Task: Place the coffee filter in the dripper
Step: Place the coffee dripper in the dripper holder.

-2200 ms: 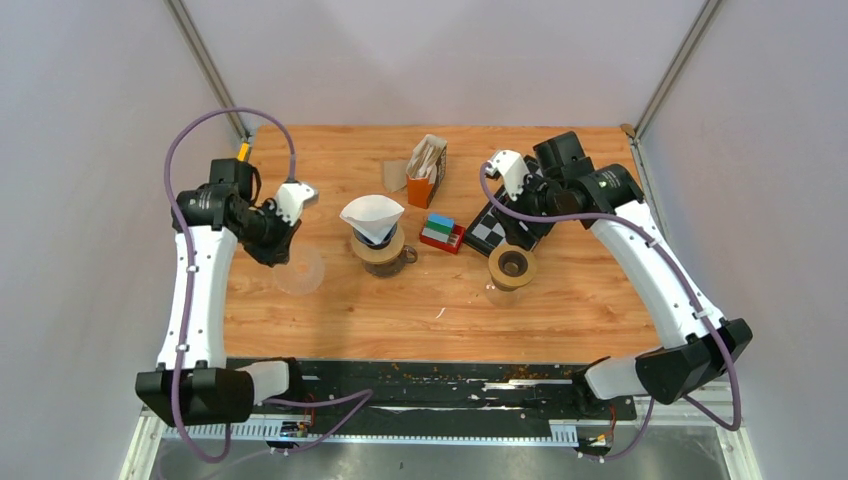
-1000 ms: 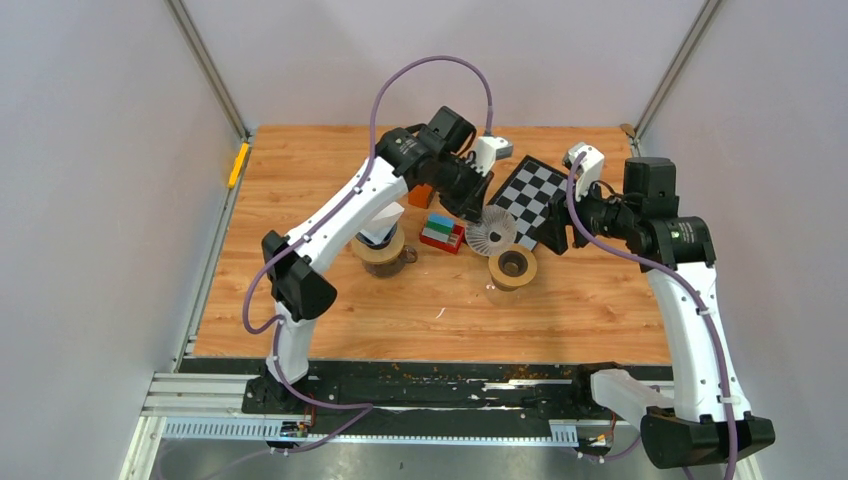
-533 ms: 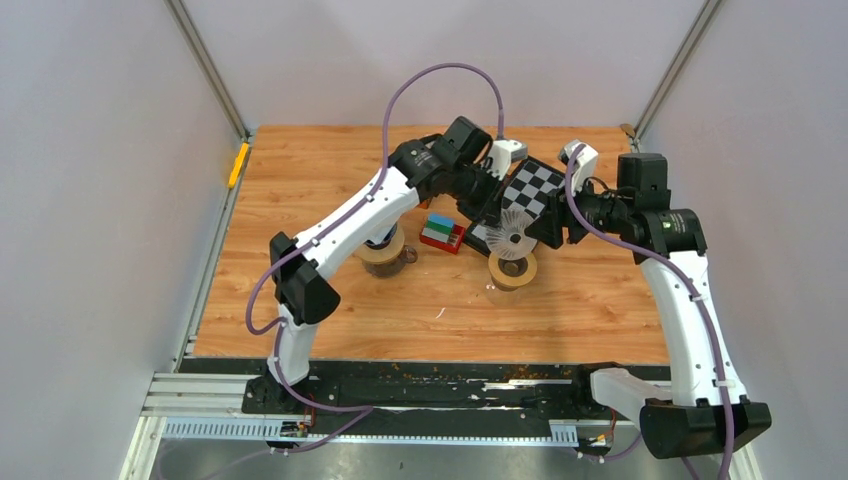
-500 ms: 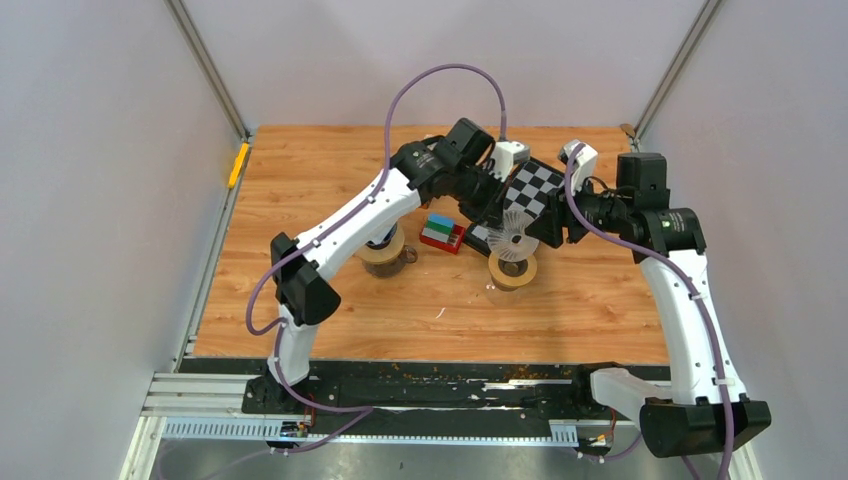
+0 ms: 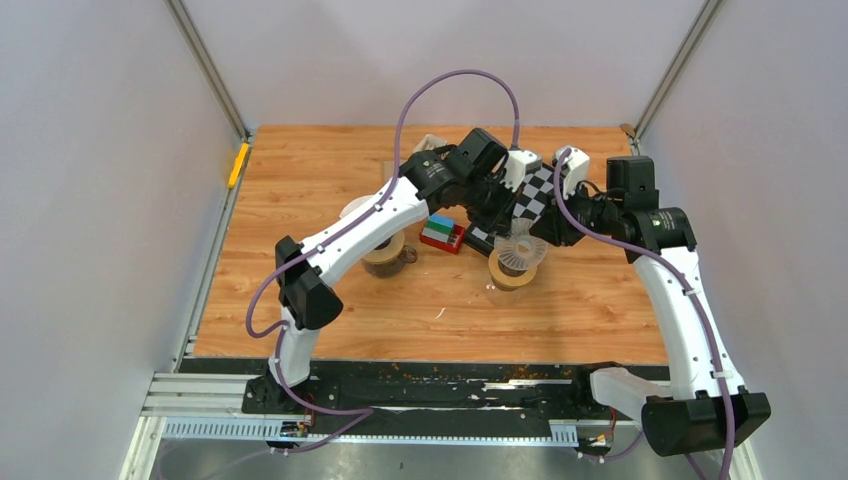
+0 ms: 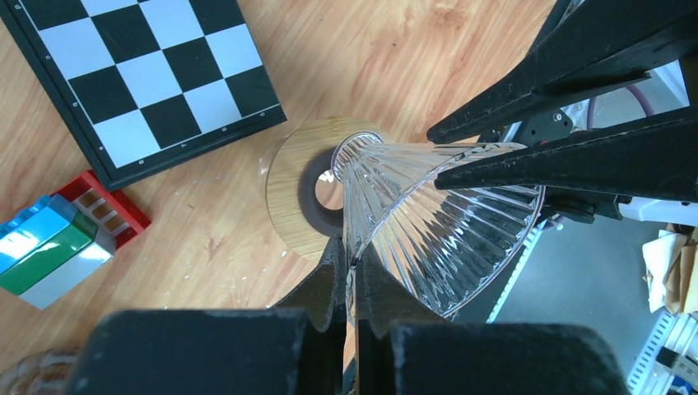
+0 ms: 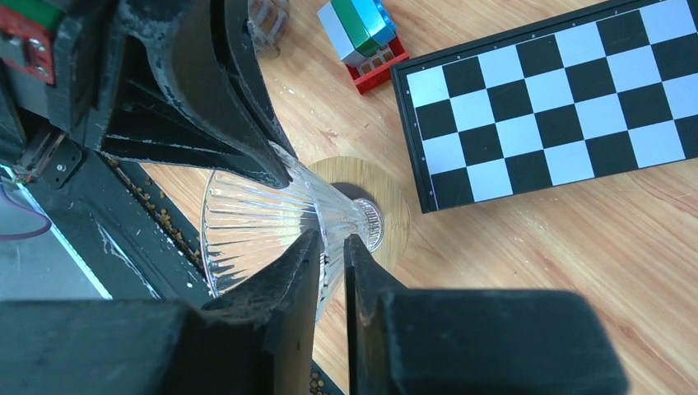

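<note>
At the far left edge of the wooden table (image 5: pixel 300 180) lies a small yellow object (image 5: pixel 238 165), too small to identify. Next comes the white paper coffee filter (image 5: pixel 351 209), sitting in a wood-collared glass carafe (image 5: pixel 385 252) and mostly hidden under the left arm, well apart from the dripper. A stack of red, green and blue toy bricks (image 6: pixel 49 247) lies just left of a black-and-white chequered board (image 6: pixel 140 74); neither shows any lettering that can be read.

Near the middle, the clear ribbed glass dripper (image 6: pixel 444 222) is held tilted between both arms, its narrow end over the hole of a round wooden ring (image 6: pixel 288 181) – whether it touches the ring cannot be told. The left gripper (image 6: pixel 350 251) is nearly closed, pinching the cone's thin wall at one side of the rim. The right gripper (image 7: pixel 332 247) pinches the wall at the opposite side – its fingers a little wider apart.
</note>
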Tool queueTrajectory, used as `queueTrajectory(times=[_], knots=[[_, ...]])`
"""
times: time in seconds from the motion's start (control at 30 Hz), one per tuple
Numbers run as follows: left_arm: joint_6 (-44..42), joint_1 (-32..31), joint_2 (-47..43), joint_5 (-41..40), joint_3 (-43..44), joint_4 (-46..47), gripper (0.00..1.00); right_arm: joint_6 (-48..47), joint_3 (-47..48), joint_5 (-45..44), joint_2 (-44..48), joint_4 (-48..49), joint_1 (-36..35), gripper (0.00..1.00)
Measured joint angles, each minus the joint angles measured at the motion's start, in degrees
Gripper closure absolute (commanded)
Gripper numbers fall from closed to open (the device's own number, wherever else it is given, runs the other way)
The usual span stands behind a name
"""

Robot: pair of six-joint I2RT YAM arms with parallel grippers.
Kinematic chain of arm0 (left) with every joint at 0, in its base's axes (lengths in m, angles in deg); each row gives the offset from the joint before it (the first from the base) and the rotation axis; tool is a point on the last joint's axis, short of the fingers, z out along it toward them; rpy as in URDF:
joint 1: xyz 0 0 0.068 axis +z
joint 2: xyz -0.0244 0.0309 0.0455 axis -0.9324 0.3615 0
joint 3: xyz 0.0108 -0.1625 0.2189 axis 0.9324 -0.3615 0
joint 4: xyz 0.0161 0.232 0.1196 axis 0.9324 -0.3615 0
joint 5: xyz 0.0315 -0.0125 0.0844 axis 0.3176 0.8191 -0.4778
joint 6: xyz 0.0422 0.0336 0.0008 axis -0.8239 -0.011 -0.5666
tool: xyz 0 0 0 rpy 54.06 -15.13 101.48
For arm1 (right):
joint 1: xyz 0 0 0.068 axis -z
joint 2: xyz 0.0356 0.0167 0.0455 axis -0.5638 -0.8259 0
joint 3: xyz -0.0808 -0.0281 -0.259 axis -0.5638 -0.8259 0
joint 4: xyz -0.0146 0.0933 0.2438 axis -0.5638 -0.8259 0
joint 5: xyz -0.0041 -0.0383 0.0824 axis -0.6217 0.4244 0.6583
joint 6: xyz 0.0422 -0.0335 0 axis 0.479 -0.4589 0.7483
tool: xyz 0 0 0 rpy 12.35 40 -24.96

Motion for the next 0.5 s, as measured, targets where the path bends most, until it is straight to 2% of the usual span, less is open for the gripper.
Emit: queueTrajectory(times=[0.17, 0.37, 0.5], knots=[[0.42, -0.07, 0.0, -0.7, 0.0, -0.07, 0.99, 0.02, -0.76, -1.97, 0.0, 1.2, -0.79, 1.0], [1.44, -0.07, 0.0, -1.09, -0.04, 0.07, 0.78, 0.0, -1.57, -3.65, 0.26, 2.1, -1.16, 1.0], [1.03, -0.07, -0.85, -0.72, -1.03, 1.18, 0.7, 0.17, -1.92, -3.89, 0.28, 2.1, -1.16, 1.0]])
